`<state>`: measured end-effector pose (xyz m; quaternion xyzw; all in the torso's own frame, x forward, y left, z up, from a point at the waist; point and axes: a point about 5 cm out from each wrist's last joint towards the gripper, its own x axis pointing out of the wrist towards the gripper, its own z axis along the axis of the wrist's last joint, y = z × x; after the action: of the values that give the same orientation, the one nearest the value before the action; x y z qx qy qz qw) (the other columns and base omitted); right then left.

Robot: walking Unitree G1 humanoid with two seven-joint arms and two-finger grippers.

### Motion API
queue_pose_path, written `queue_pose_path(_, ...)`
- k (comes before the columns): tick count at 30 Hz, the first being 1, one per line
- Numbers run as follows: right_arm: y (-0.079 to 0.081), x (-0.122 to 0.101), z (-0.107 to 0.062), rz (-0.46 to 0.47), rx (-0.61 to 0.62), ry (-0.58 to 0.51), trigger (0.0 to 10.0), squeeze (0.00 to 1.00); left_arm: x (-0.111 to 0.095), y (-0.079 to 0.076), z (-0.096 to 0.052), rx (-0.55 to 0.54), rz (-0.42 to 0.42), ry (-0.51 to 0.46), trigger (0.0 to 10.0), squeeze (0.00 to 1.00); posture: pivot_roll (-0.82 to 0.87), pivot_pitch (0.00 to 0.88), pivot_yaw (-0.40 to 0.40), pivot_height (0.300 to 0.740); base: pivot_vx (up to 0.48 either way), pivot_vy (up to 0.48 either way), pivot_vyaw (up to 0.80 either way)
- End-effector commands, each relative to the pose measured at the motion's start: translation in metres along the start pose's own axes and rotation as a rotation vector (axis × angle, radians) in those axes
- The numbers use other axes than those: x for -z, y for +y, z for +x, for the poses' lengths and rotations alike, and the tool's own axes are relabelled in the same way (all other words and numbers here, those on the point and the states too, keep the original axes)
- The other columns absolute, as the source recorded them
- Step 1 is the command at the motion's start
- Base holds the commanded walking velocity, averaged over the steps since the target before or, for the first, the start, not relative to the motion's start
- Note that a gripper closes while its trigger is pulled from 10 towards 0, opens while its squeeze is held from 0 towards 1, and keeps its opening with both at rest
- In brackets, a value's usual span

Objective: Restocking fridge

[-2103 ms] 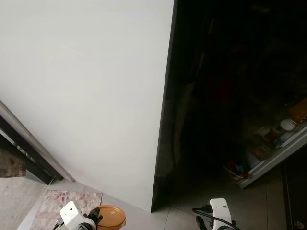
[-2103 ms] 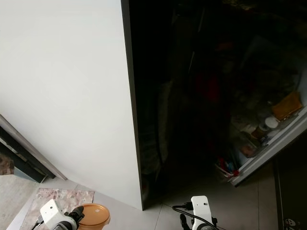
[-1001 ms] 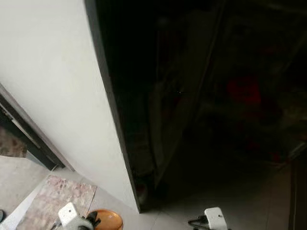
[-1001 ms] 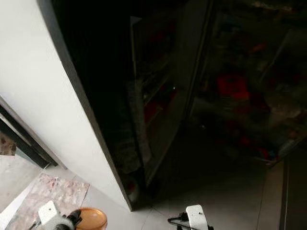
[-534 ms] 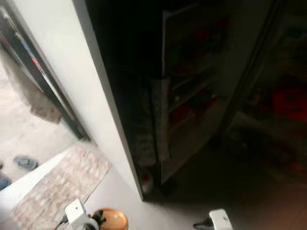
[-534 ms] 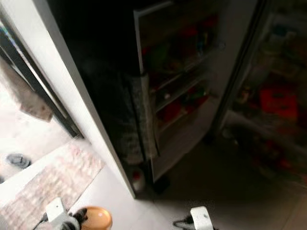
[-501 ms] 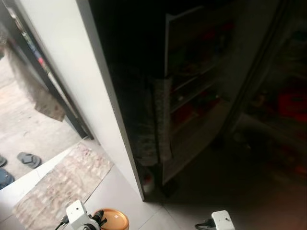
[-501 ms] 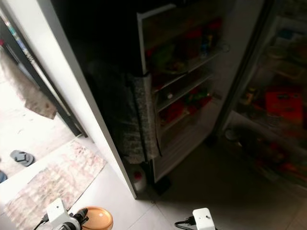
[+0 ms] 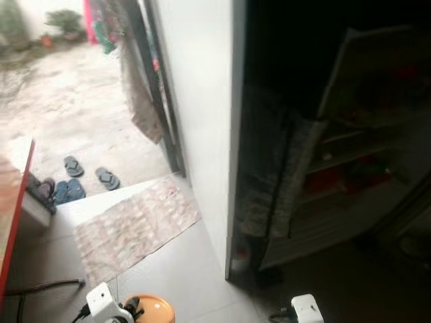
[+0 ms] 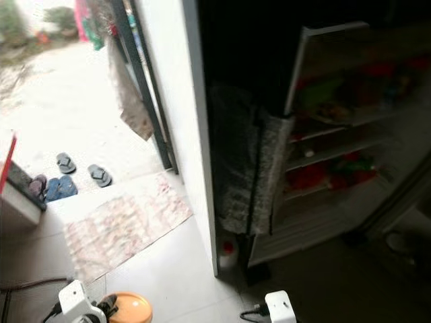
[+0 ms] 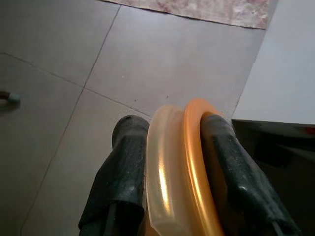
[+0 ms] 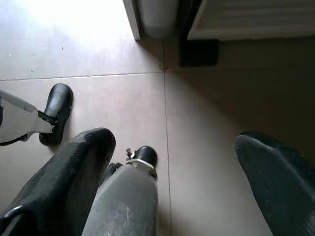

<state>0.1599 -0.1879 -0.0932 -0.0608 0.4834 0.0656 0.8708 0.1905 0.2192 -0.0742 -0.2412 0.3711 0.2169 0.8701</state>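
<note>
1. Pale grey floor tiles (image 10: 161, 269) run from near the robot to an open doorway on the far left, where daylight falls on a concrete yard (image 9: 60, 101).
2. I see 1 patterned mat (image 9: 135, 225) lying on the tiles just inside the doorway, and several sandals (image 9: 84, 178) on the ground beyond it.
3. At the left edge, a red-edged tabletop (image 9: 12, 208) juts into the head views.
4. Right of the doorway stands a white wall panel (image 10: 178, 101), and right of that the fridge (image 10: 323, 134), dark inside.
5. Its open door (image 10: 266, 182) carries shelves with red and green items too blurred for me to name; a small white bottle with a red top (image 10: 227, 254) sits on the floor at the door's foot.
6. My left gripper (image 11: 170, 162) is low at the near left, clamped on an orange lidded container (image 11: 179, 167): 1 black finger presses its clear tub side, the other its orange lid.
7. From the head, that container (image 9: 151, 311) shows as an orange disc beside the white wrist block, above the tiles and well apart from the fridge.
8. My right gripper (image 12: 197, 172) hangs low at the near right with its 2 fingers spread wide and nothing between them; below it I see tiles and the robot's black feet (image 12: 56, 110).
</note>
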Motion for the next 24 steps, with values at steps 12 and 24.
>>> queue_pose_path(12,0.0049,0.0061,-0.0006,-0.003,-0.023,0.016,10.0,0.00,0.0129,0.0049,-0.0027,-0.012,0.059,0.053,10.0,0.00,-0.01,0.070,0.001,0.740,0.000,-0.182,0.33)
queue_pose_path(24,0.0102,0.0041,0.0005,0.017,-0.045,0.017,10.0,0.00,0.0149,0.0048,-0.0031,-0.008,0.071,0.060,10.0,0.00,-0.01,0.066,0.000,0.740,0.000,-0.382,0.07)
